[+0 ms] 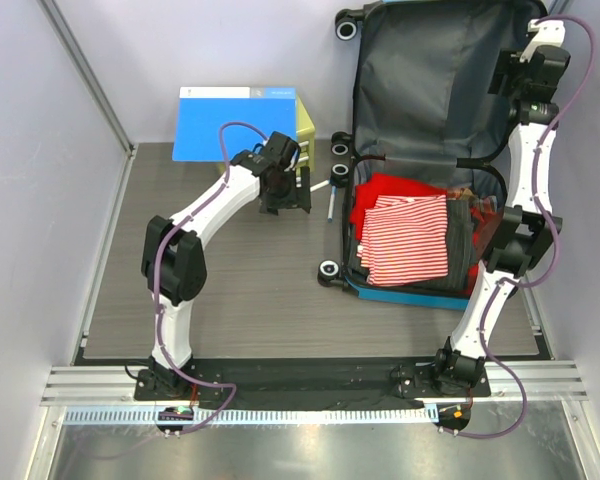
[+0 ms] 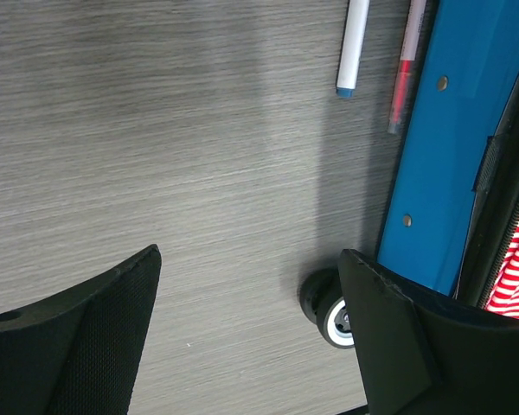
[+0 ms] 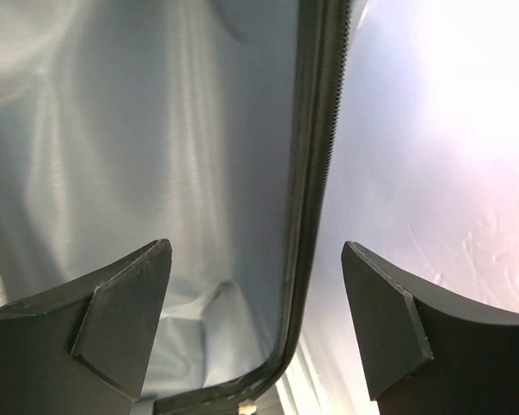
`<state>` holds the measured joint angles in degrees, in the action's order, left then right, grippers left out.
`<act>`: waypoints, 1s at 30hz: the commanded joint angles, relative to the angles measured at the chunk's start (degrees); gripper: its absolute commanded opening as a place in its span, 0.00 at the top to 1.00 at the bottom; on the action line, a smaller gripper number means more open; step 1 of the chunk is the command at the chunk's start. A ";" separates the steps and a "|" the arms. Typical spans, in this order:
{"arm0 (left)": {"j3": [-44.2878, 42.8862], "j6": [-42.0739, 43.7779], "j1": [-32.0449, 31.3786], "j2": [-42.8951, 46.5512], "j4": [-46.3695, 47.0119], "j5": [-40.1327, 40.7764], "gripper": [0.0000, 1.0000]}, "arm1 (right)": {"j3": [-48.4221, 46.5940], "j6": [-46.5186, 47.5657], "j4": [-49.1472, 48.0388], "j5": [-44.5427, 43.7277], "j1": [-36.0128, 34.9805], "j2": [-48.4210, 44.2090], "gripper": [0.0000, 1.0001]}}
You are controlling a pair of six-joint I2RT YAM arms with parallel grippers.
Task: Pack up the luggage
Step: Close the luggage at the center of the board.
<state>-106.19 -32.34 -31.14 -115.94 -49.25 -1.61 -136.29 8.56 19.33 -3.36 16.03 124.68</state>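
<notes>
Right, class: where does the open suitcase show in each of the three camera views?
Top external: suitcase open, right of centre, reaching the top edge.
Left wrist: its blue shell and a wheel along the right edge.
Right wrist: its grey lining and zip, left and centre.
Shared landmark: the striped shirt, in top and left wrist only.

No legible text, brand or number was recorded; a faint marking on the blue folder could not be read.
</notes>
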 commanded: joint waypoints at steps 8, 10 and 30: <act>-5.25 1.31 -0.24 -1.74 -3.13 0.46 0.16 | -3.45 1.73 -15.81 -1.66 2.07 8.64 0.18; -6.04 1.22 -0.24 -2.27 -3.74 0.81 0.16 | -3.72 1.03 -18.35 -1.13 2.16 9.43 0.22; -18.44 3.60 -0.24 -7.46 -0.15 -0.50 0.17 | 7.15 -3.98 -30.22 3.53 1.63 4.35 0.99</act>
<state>-122.83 -30.59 -31.14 -122.76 -52.14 -1.17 -133.23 7.57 -2.07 0.86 18.70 135.66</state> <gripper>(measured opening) 0.830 0.216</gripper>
